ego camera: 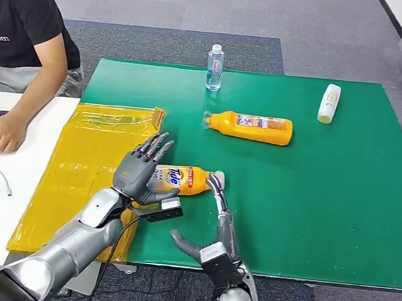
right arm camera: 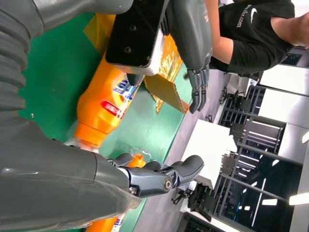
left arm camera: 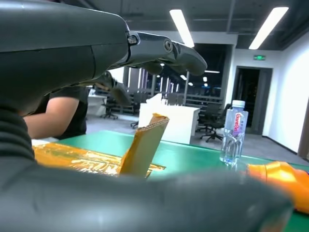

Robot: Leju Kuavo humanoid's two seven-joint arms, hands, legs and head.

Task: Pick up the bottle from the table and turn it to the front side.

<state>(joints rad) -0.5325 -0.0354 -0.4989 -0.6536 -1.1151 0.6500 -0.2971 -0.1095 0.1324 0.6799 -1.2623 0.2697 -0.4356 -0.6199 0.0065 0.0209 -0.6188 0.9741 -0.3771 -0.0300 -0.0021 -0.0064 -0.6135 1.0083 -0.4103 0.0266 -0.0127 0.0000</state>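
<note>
On the green tabletop (ego camera: pixel 317 204) an orange plastic Tide bottle (ego camera: pixel 185 179) lies on its side near the front edge, its cap end pointing to the robot's right. Its label with the blue word faces up and toward the robot.

The left hand (ego camera: pixel 142 173) is above the bottom end of this bottle, and its fingers (ego camera: pixel 156 145) are stretched out and apart; they hold nothing. I cannot tell if the palm touches the bottle. The right hand (ego camera: pixel 218 234) is at the cap end, with the fingers also spread and the thumb pointing to the left. One long finger reaches up to the cap, but the pictures do not show clearly if it touches. The bottle lies between the two hands, on the tabletop.

A crumpled yellow plastic sheet (ego camera: pixel 90 161) covers the left part of the green surface, just beside the bottle. Further back, a second, longer orange bottle (ego camera: pixel 249 127) lies on its side. Behind it a small clear water bottle (ego camera: pixel 214 67) stands upright, and a white bottle (ego camera: pixel 329 104) lies near the far right corner.

At the left, a person in a black shirt (ego camera: pixel 23 19) sits at a white table (ego camera: pixel 26 155), one hand resting near a keyboard.
</note>
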